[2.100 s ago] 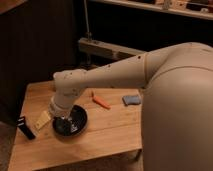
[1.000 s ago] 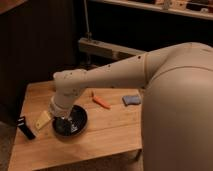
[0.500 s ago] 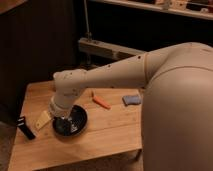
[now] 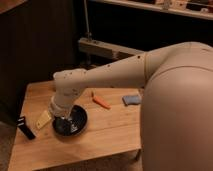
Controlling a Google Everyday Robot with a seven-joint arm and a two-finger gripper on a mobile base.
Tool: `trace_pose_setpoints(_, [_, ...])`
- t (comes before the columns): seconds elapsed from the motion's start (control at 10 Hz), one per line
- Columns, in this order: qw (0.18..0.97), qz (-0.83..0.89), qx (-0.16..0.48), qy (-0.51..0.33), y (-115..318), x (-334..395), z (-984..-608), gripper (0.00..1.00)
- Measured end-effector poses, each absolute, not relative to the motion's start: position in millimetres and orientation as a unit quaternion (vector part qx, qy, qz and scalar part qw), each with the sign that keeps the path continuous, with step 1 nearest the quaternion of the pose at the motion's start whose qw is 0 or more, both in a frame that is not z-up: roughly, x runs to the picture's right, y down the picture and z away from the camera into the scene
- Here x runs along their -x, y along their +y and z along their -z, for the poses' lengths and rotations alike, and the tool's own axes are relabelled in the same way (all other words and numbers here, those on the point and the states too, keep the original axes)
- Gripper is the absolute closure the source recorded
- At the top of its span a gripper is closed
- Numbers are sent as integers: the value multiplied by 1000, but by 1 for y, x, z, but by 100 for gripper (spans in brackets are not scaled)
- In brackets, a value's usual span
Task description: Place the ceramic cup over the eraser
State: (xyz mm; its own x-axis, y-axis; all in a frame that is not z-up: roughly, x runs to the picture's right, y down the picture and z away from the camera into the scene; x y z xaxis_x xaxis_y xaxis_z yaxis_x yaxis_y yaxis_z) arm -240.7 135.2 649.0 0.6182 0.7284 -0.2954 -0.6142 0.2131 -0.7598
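The eraser [image 4: 25,128], a small black bar, lies at the table's left edge. Just right of it is a pale tapered piece on the wood, touching nothing. My gripper [image 4: 63,119] points down over the left part of the wide black bowl [image 4: 75,124]. It stands open, and I see nothing held in it. The cream arm reaches in from the right and hides part of the bowl.
An orange carrot-like piece [image 4: 100,100] lies behind the bowl, and a blue cloth-like piece [image 4: 131,99] sits further right. The wooden table [image 4: 100,140] has its front edge near me. My large cream body fills the right side. Dark shelving stands behind.
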Motion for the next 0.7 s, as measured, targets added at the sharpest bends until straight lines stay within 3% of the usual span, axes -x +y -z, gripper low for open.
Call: trace_pose_setpoints(0.7, [767, -479, 419, -77, 67, 154, -741, 20])
